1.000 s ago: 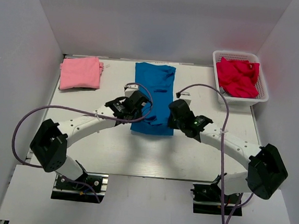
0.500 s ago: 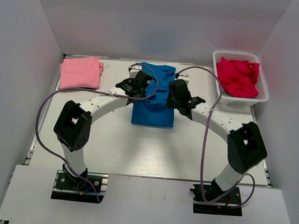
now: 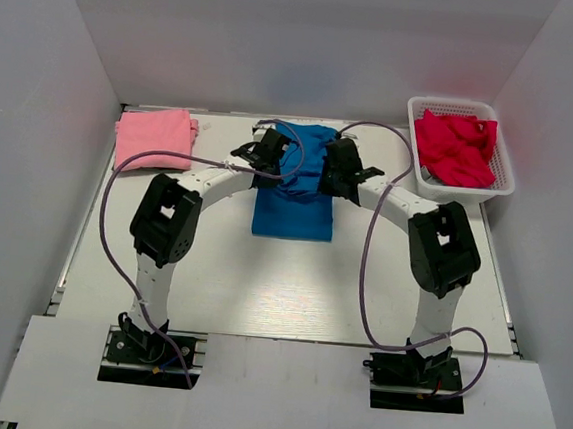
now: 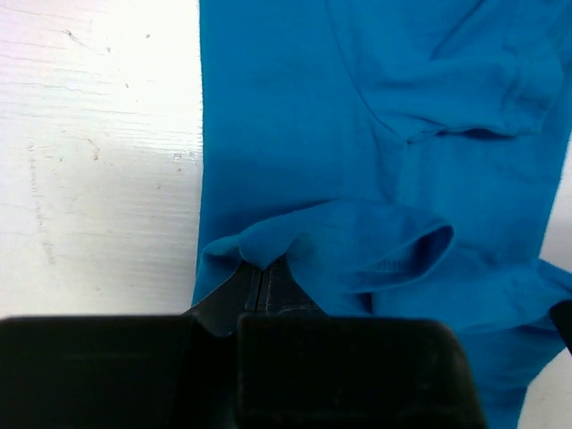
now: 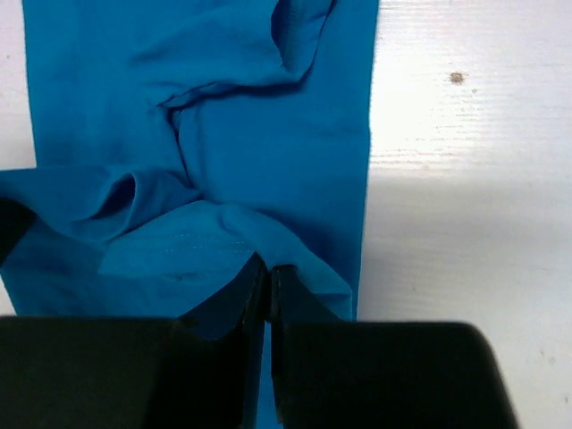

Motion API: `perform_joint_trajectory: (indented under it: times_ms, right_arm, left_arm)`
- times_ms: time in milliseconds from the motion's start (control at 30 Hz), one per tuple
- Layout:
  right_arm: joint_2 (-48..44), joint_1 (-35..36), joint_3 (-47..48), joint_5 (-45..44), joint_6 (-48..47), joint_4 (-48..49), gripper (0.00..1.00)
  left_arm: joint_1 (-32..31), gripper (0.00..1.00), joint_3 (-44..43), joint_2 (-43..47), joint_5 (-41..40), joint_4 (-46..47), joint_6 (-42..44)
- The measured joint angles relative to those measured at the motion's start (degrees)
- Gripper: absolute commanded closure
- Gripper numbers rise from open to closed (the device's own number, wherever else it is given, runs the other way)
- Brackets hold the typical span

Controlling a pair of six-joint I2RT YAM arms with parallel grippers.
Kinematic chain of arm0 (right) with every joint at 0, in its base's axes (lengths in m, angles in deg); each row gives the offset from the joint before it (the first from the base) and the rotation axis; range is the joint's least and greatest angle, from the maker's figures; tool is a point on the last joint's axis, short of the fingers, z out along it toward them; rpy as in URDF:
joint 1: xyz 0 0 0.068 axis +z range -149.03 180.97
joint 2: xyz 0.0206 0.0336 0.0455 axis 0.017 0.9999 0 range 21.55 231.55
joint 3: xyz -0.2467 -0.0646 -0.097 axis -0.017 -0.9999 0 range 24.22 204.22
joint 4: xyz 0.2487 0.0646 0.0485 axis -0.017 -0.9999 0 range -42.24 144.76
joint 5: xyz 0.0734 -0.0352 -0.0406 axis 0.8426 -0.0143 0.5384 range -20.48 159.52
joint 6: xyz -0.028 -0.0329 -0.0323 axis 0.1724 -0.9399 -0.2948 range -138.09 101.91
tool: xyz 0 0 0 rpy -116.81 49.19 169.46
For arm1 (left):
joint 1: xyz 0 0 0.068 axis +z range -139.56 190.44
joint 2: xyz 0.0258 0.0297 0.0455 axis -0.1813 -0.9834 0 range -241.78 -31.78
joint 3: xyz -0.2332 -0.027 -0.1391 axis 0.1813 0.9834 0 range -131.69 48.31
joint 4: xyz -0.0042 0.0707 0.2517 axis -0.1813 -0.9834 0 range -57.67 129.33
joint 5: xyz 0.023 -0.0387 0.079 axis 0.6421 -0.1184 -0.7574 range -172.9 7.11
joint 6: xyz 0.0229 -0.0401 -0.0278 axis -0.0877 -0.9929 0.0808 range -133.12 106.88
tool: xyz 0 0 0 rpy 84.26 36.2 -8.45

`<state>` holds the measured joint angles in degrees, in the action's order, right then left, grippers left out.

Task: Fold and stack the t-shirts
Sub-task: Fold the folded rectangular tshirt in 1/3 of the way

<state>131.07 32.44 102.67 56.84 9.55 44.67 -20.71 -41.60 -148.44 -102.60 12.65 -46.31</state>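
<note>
A robotics lab test cell is suggested. A white boarded surface (image 3: 221, 279) is enclosed on three sides by plain white panel walls (image 3: 31, 152). Two white-and-black robot arms (image 3: 165, 226) are bolted to black metal base plates (image 3: 149, 348) at its near edge, and loose purple cables (image 3: 105, 229) are looped from them. The only domestic items laid out are a bright blue cotton t-shirt (image 3: 293, 210), a folded pale pink t-shirt (image 3: 154, 140) and a white plastic slotted basket (image 3: 505, 178) of what appear to be crumpled red garments (image 3: 458, 149).

A white table (image 3: 260, 292) is enclosed by plain white walls (image 3: 311, 46) at 9, 12 and 3 o'clock. A white board (image 3: 280, 400) is laid at 6 o'clock. Soft, even light is cast throughout.
</note>
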Motion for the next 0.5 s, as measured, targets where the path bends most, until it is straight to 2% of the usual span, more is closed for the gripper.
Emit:
perform_joint_trajectory:
  times_ms: [33, 67, 133, 167, 200, 233, 267, 300, 433, 467, 500]
  right_arm:
    - [1.1, -0.3, 0.9, 0.6, 0.0, 0.0, 0.86]
    - [2.2, -0.7, 1.9, 1.0, 0.3, -0.2, 0.80]
    - [4.2, -1.1, 3.8, 1.4, 0.9, -0.3, 0.68]
    - [5.2, -1.4, 4.9, 1.6, 1.4, -0.4, 0.55]
    - [6.1, -1.6, 5.8, 1.7, 2.1, -0.5, 0.48]
    - [7.2, -2.0, 7.3, 1.8, 2.4, -0.7, 0.45]
    - [8.2, -2.4, 9.1, 1.8, 2.9, -1.2, 0.39]
    - [9.6, -3.0, 11.8, 1.8, 3.4, -2.0, 0.37]
    - [13.6, -5.4, 21.9, 2.6, 3.9, -3.3, 0.26]
    - [13.5, -6.0, 22.6, 3.3, 3.8, -3.1, 0.11]
    - [13.0, -6.4, 22.4, 4.0, 3.7, -2.8, 0.11]
  left_arm:
    - [0.2, 1.00, -0.4, -0.7, 0.5, 0.0, 0.1]
    - [0.4, 0.86, -0.9, -1.3, 0.9, -0.2, 0.2]
    - [1.0, 0.75, -2.5, -2.9, 1.5, -0.3, 0.4]
    - [1.4, 0.70, -4.0, -4.0, 1.8, -0.5, 0.4]
    - [1.8, 0.59, -5.4, -4.9, 2.0, -0.5, 0.7]
    - [2.2, 0.51, -7.3, -6.0, 2.2, -1.0, 0.9]
    - [2.7, 0.29, -9.5, -7.1, 2.2, -1.7, 1.1]
    - [3.4, 0.01, -12.4, -8.4, 2.1, -2.5, 1.4]
    - [7.4, 0.00, -25.9, -13.4, 2.4, -4.6, 1.1]
    - [8.6, 0.00, -27.1, -13.4, 2.7, -4.7, 1.2]
    - [9.6, 0.00, -27.4, -12.9, 2.8, -4.7, 1.2]
